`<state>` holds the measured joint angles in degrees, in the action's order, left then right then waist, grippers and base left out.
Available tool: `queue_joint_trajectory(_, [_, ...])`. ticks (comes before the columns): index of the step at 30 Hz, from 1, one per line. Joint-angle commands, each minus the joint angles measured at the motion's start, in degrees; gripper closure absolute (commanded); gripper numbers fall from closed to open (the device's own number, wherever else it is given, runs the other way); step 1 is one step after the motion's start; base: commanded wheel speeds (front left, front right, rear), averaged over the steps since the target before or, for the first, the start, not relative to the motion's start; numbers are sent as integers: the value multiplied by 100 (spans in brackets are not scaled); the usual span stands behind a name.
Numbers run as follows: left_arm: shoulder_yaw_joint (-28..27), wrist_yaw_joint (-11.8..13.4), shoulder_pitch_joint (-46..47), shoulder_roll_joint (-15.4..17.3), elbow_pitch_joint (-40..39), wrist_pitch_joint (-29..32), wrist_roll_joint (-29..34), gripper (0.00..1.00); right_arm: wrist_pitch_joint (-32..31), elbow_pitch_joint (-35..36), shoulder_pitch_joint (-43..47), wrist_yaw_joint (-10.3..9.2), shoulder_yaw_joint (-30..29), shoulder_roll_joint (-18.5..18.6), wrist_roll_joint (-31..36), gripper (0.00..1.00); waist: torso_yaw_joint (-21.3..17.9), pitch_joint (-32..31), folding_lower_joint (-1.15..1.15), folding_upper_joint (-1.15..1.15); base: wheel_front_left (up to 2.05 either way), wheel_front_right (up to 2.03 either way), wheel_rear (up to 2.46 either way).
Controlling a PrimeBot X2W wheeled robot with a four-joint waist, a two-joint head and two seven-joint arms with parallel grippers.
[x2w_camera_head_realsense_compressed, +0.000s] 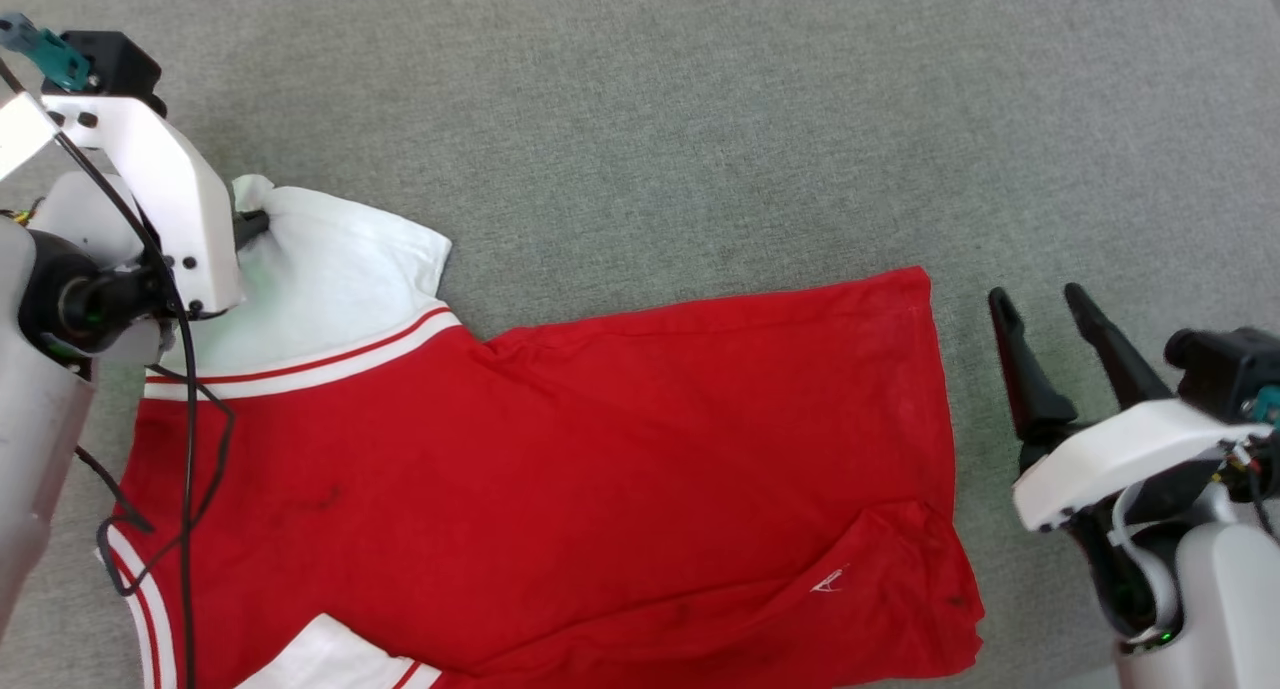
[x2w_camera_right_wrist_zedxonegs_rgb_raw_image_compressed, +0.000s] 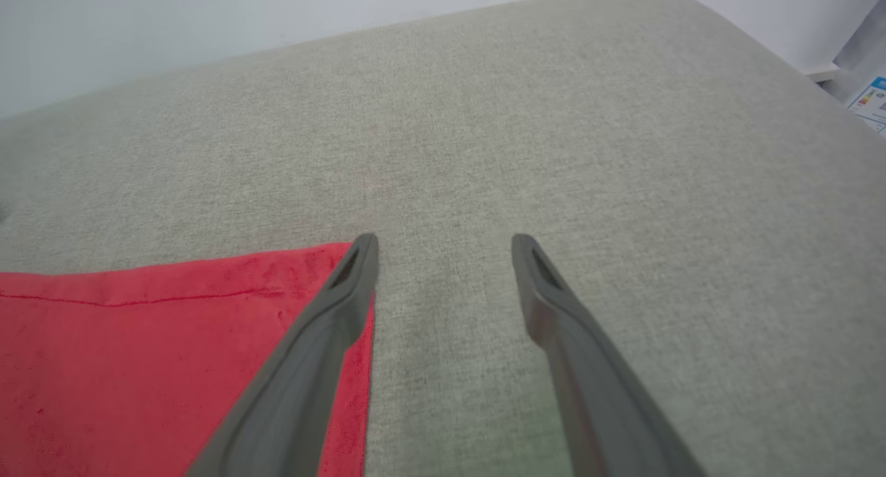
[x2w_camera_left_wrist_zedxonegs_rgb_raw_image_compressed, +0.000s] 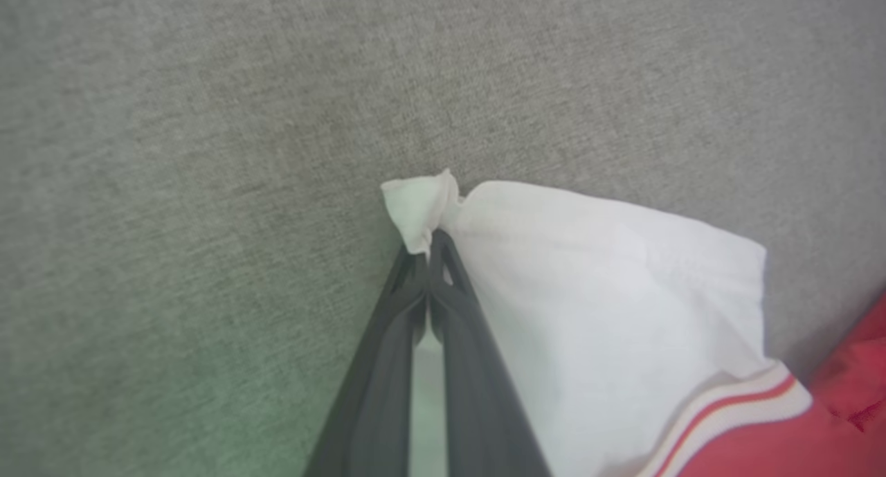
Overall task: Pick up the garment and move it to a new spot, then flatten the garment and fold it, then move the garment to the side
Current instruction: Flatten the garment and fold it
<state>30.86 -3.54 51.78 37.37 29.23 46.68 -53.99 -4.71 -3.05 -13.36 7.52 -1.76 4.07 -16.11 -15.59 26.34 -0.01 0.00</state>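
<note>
Garment — matt cloth; grey surface — coarse weave.

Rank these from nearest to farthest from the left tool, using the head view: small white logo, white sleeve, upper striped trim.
1. White sleeve, pinched in the left tool.
2. Upper striped trim, just below the sleeve.
3. Small white logo, far right, near the hem.

The garment lies on the padded surface, sleeves left, hem right. The right gripper stands just beside the hem.
</note>
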Motion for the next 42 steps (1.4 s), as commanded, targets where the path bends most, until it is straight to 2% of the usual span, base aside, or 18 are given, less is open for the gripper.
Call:
queue_joint_trajectory(1, [141,-58,-326,-185,110,-12,-20,100,-190,-115,-177,-6,-44,126,-132,0,81,-103,1,0,0,0,0])
queue_joint_trajectory(8, [58,-149,-27,-233,-70,-468,91,100,-1869,-720,-564,-6,169,901,-694,0,399,-446,1,0,0,0,0])
queue_joint_trajectory(12, [104,-182,28,-288,-232,-699,183,100,-2596,-800,-777,-6,390,1196,-961,0,621,-528,1,0,0,0,0])
queue_joint_trajectory(18, [136,-205,41,-307,-528,-904,269,100,-3091,-912,-1098,-6,713,1367,-1140,0,881,-420,1,0,0,0,0])
queue_joint_trajectory(26, [120,-227,-86,-297,-666,-1061,237,100,-3613,-1592,-1228,-4,1300,1322,-1249,0,1061,-244,1,0,0,0,0])
queue_joint_trajectory(27, [119,-230,-105,-293,-662,-1071,224,100,-3728,-1702,-1201,0,1380,1292,-1280,63,1073,-241,1,0,0,0,0])
queue_joint_trajectory(28, [119,-233,-111,-287,-662,-1079,210,100,-3832,-1791,-1172,4,1446,1271,-1317,93,1084,-239,1,0,0,0,0])
queue_joint_trajectory(29, [120,-241,-118,-286,-659,-1102,203,100,-3868,-1835,-1167,4,1480,1261,-1345,100,1094,-243,1,0,0,0,0])
queue_joint_trajectory(37, [92,-263,-283,-326,-552,-1467,204,100,-3647,-1684,-1523,-5,1267,1523,-1333,100,1154,-535,1,0,0,0,0])
queue_joint_trajectory(42, [54,-283,-384,-339,-510,-1837,257,100,-3377,-1358,-1489,-7,935,1621,-1155,100,1257,-907,1,0,0,0,0])
